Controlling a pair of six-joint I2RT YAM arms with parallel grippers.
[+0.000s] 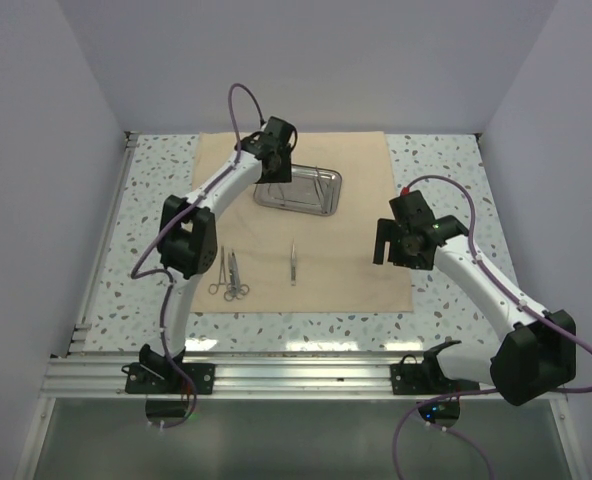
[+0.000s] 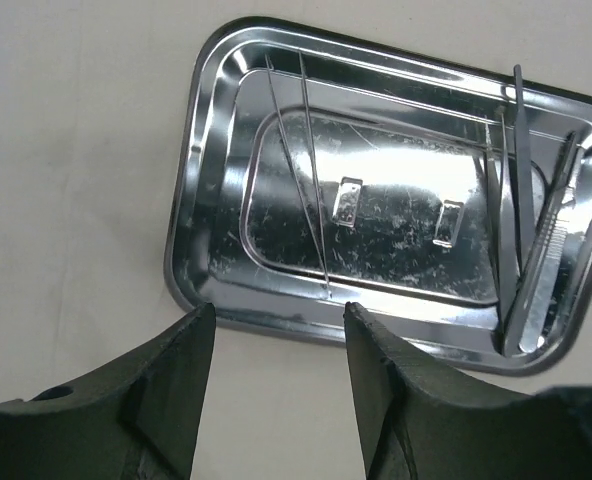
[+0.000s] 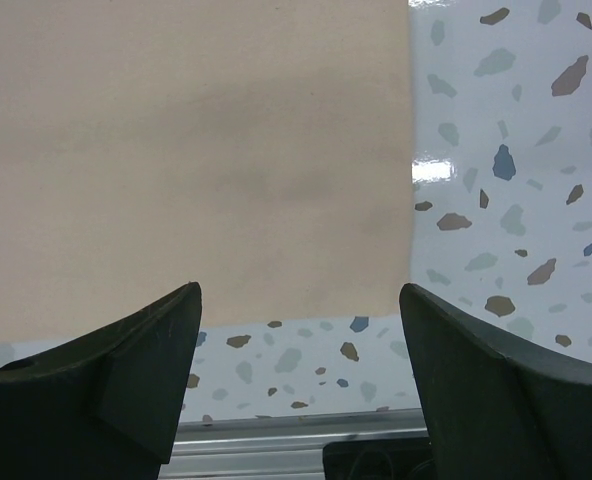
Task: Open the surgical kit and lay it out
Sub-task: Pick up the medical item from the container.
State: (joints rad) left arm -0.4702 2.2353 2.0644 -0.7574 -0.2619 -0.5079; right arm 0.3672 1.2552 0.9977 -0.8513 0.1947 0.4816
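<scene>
- Parted and empty, left gripper (image 2: 276, 310) hovers with steel tray (image 2: 206, 200) at its 12 o'clock.
- Wide open and empty, right gripper (image 3: 298, 290) hangs over cloth wrap's (image 1: 356, 250) 4 o'clock corner.
- Scissor-like instruments (image 1: 228, 278) lie at the wrap's 8 o'clock.

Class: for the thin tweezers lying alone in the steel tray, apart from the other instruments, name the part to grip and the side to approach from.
Probably near the joined end of the thin tweezers, where the two arms meet. Come straight down from above: they lie low inside the steel tray, whose raised rim blocks a sideways approach.
</scene>
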